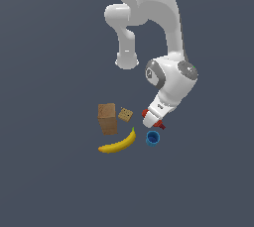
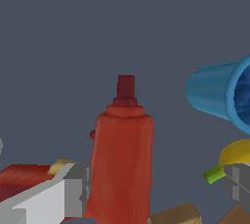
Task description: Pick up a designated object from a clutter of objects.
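The worktop (image 1: 49, 186) is a flat, smooth surface in one even dark slate-grey tone with a bluish cast. In the exterior view it fills the picture from edge to edge. In the wrist view the same plain grey worktop (image 2: 58, 32) takes up the whole background, matte and uniform throughout.

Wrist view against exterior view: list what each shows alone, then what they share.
Only the wrist view: the red power drill's maroon chuck, with a tool finger beside it.
Only the exterior view: the arm, the whole tan dotted cube and the whole banana.
Both: the blue cup, the power drill, part of the banana and of the tan cube.
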